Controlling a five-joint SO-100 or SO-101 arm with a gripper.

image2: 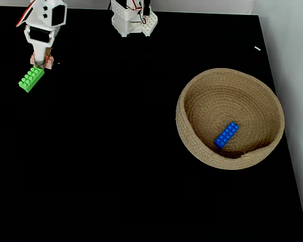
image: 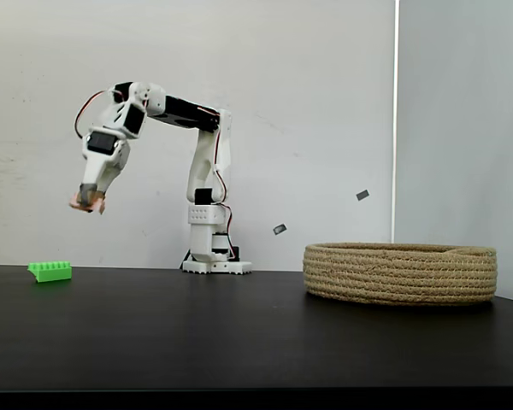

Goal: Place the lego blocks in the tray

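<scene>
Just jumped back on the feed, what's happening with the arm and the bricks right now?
The arm is sorting lego bricks into the rope tray. The blue brick already lies inside the tray. The end effector is raised well above the black table, shut on the pink brick, at the far side from the tray. The green brick sits on the table below it, not yet picked up.

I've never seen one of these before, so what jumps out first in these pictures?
The white arm's gripper hangs in the air at left, shut on a pale pink brick. Below it a green brick lies on the black table. At right sits a rope basket holding a blue brick.
</scene>
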